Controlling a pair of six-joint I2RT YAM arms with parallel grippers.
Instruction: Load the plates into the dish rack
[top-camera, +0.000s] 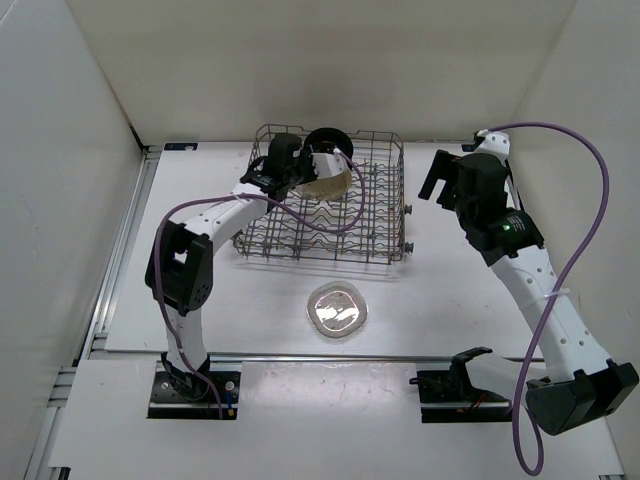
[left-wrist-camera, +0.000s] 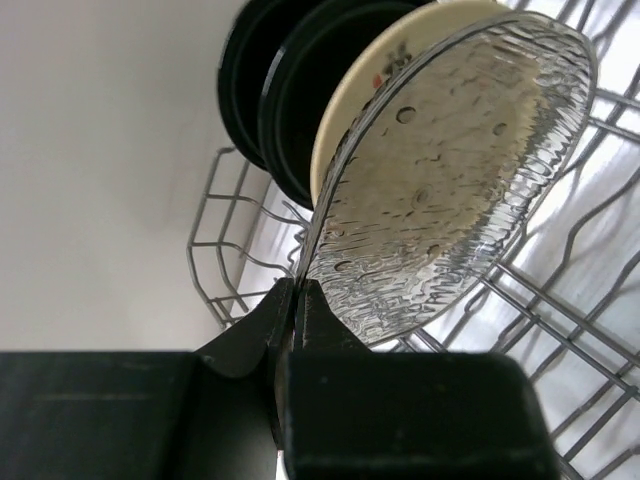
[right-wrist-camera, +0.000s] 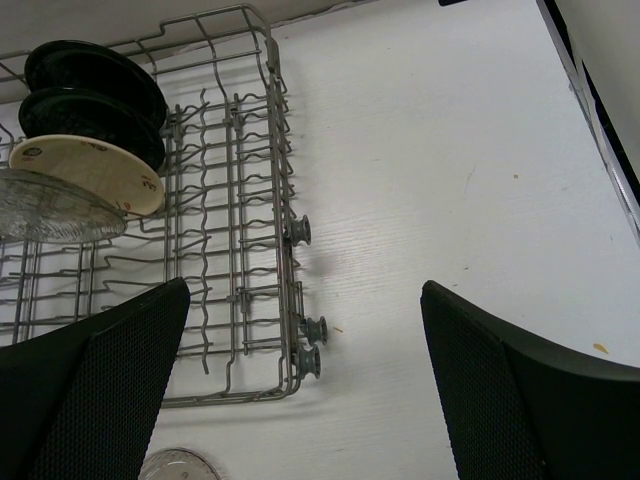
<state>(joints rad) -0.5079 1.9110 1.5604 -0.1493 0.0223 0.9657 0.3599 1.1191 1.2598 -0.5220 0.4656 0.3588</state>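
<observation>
The grey wire dish rack stands at the back middle of the table. Two black plates, a cream spotted plate and a clear plate stand on edge in its back middle. My left gripper is shut on the clear plate's rim, over the rack. A second clear plate lies flat on the table in front of the rack. My right gripper is open and empty, raised to the right of the rack; in its wrist view it looks down at the rack's right end.
White walls enclose the table on the left, back and right. Small grey wheels stick out from the rack's right side. The rack's right slots hold nothing.
</observation>
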